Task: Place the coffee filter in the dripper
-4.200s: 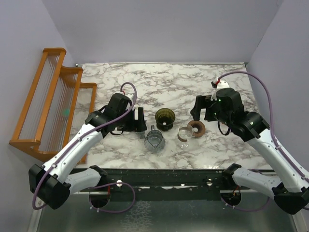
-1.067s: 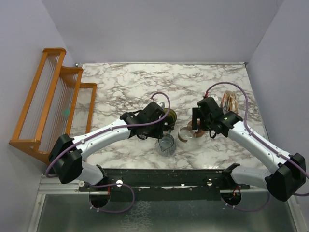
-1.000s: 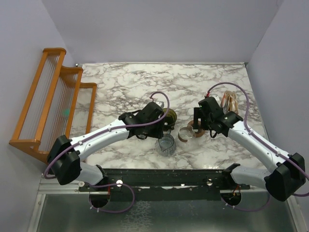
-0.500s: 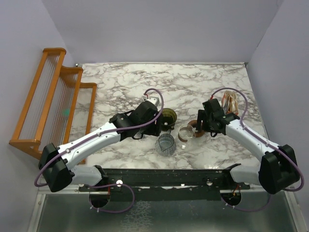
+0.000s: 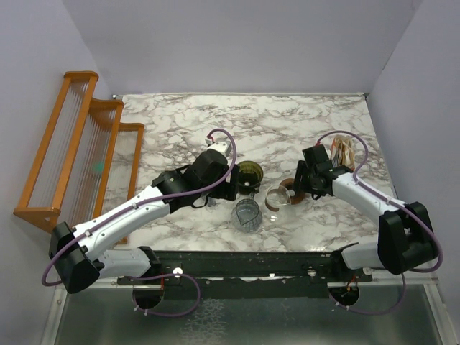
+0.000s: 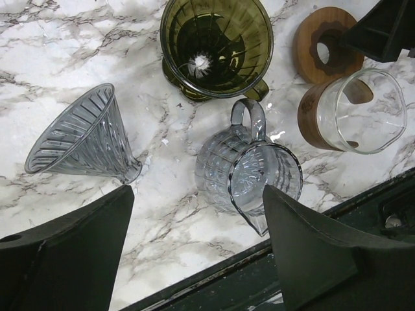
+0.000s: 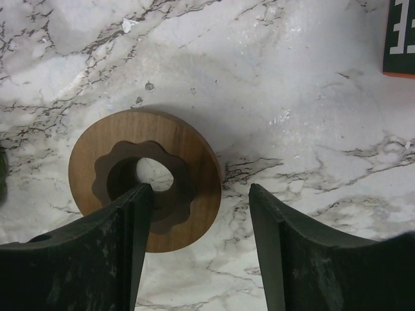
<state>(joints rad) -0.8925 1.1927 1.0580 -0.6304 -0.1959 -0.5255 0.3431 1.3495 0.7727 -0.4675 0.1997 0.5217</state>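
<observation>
The dripper [image 5: 248,175] is an olive-green cone standing upright and empty at the table's middle; it also shows in the left wrist view [image 6: 216,45]. No white coffee filter cone shows in any view. My left gripper [image 5: 231,188] hangs open and empty just left of the dripper, above the marble; in its wrist view [image 6: 198,259] the jaws stand wide apart with nothing between them. My right gripper [image 5: 300,181] is open and empty over a brown wooden disc [image 7: 146,178], one finger [image 7: 104,259] above the disc's hole.
A clear glass pitcher [image 6: 249,175] stands near the front edge [image 5: 246,214]. A glass cup with a wooden collar [image 6: 350,110] stands right of it. A clear ribbed cone [image 6: 81,139] lies on its side. Tan and whitish papers [image 5: 343,152] sit far right. An orange rack [image 5: 79,144] stands left.
The right gripper came down toward the table and the pitcher shifted right toward the front edge. In the last half second the left gripper drew back slightly left.
</observation>
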